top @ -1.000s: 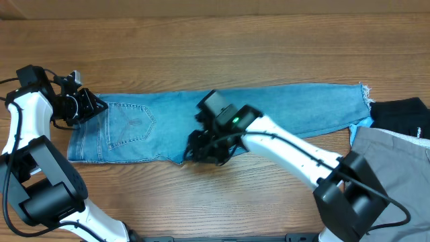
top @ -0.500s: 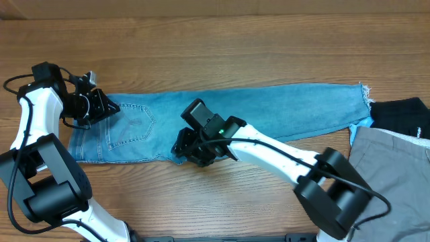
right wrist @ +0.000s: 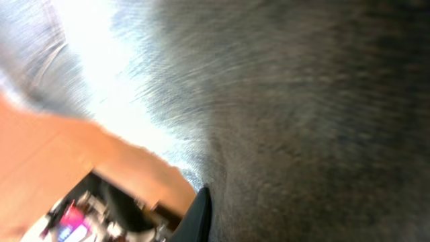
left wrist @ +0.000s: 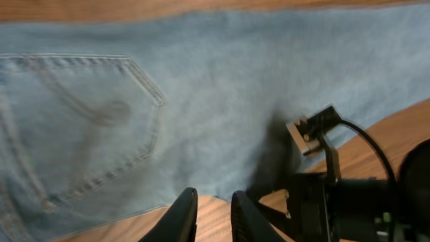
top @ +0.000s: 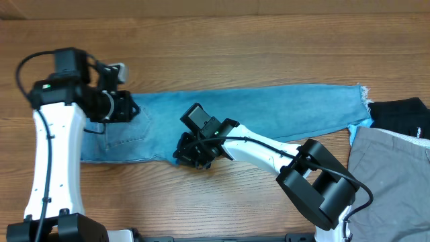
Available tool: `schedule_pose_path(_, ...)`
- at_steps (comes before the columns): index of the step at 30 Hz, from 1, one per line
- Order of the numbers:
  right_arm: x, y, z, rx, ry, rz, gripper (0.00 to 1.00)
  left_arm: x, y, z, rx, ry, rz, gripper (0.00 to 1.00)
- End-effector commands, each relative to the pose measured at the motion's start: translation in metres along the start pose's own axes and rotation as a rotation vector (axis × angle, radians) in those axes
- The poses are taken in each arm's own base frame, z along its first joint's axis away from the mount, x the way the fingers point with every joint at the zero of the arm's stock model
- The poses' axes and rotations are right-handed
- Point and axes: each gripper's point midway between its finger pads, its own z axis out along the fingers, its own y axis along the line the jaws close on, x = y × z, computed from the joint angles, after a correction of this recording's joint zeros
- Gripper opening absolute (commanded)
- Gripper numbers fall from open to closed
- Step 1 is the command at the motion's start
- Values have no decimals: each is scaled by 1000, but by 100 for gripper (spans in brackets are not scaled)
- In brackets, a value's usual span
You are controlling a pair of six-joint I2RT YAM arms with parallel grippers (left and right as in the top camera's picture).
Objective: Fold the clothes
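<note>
The light-blue jeans lie flat across the table, waist and back pocket at the left, frayed hem at the right. My left gripper hangs over the waist end. In the left wrist view its jaws stand a narrow gap apart, with only wood showing between them and the jeans flat below. My right gripper is down on the jeans' near edge. In the right wrist view denim fills the frame against one dark finger; the other finger is hidden.
Grey trousers and a black garment lie at the right end, by the jeans' hem. The right arm lies across the near edge of the jeans. Bare wood runs along the far side.
My left gripper has swung right from the waist's far-left corner to above the pocket. My right gripper has slid left along the near edge and closed.
</note>
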Motion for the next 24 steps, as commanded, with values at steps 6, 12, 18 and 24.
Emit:
schedule_pose_path(6,-7,12,-39,-52,-20,-153,48,24,-20,9,-59,120,40,22)
schedule_pose_path(12,-95,-85,-134,172,-241,46,51,47,-48,21,-30,213,89,24)
schedule_pose_path(18,-156,-181,-214,295,-396,206,24,79,-56,52,-32,305,39,27)
schedule_pose_path(24,-182,-259,-250,365,-460,375,21,111,-52,78,-50,379,-33,33)
